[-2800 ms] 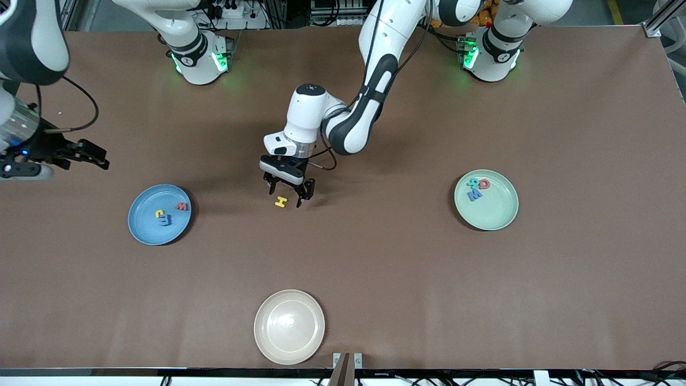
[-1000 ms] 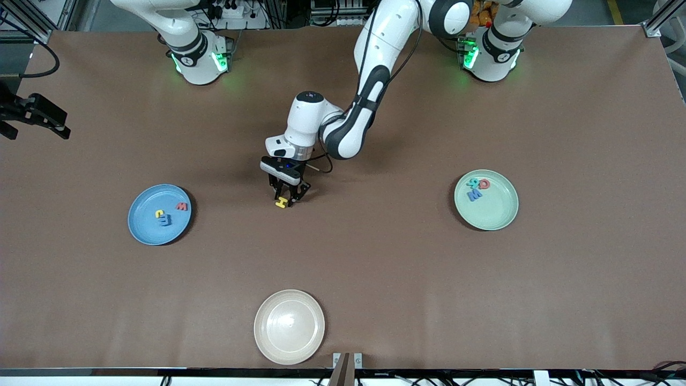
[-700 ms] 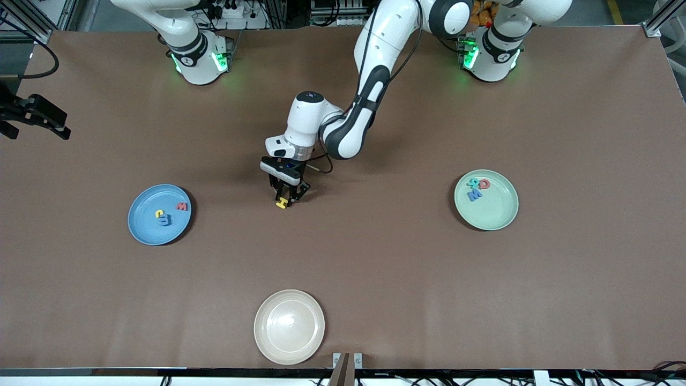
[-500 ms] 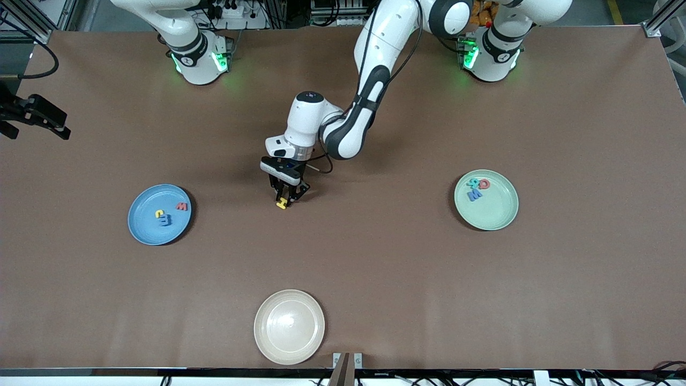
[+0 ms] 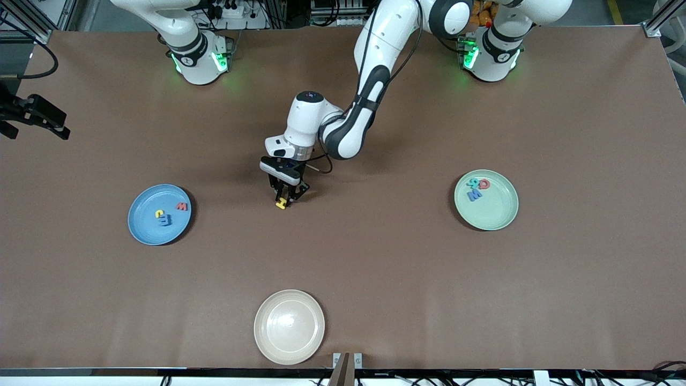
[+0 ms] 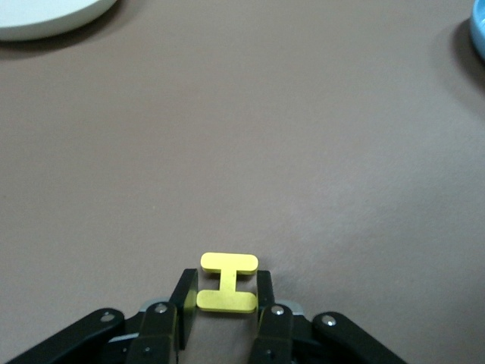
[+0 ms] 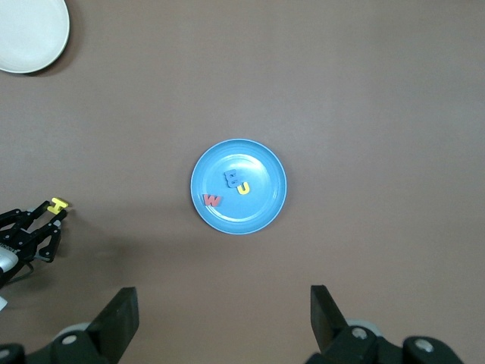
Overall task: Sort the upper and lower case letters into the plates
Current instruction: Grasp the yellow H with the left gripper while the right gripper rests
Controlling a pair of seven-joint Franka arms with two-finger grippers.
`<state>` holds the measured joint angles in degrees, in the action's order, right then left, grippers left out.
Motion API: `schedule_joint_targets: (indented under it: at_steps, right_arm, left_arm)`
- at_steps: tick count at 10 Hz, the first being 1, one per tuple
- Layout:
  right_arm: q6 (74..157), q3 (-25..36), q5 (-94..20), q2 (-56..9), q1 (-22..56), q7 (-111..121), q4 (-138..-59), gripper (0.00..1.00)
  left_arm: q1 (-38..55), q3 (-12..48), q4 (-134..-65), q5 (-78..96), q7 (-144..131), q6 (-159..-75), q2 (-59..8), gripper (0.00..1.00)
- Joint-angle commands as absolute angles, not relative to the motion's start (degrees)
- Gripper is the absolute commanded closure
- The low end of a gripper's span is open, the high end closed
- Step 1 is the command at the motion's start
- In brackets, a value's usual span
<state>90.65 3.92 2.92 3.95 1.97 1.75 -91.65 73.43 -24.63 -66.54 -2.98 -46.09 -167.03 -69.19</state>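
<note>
Yellow H (image 6: 227, 283) sits mid-table between both plates, pinched by my left gripper (image 5: 285, 200) (fingers closed on the ends of its long side bars); my right gripper (image 7: 220, 322) waits wide open, holding nothing, above the blue plate (image 5: 144, 228).

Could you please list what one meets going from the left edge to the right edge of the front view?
right gripper → blue plate → left gripper holding the yellow H → mint green plate

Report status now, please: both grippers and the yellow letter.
Left gripper shut on yellow H, low over mid-table. Right gripper open, waiting high above blue plate. Nothing in the way.
</note>
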Motion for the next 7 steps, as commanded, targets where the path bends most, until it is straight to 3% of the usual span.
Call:
schedule_joint_targets:
  at_steps: [1,5,7]
  right_arm:
    - [89.6,3.9,2.4,3.9,1.7,1.1,-90.7,0.00]
    - [89.6,3.8,2.3,3.8,1.7,1.0,-90.7,0.00]
    - [89.6,3.8,2.3,3.8,1.7,1.0,-90.7,0.00]
  left_arm:
    - [73.7,-25.8,-65.9,-3.0,-45.2,-166.1,-66.5,0.92]
    - [72.9,-25.2,-68.8,-2.1,-35.0,-151.0,-59.1,0.94]
    - [71.0,-23.3,-77.3,-2.0,-32.1,-149.3,-53.0,0.93]
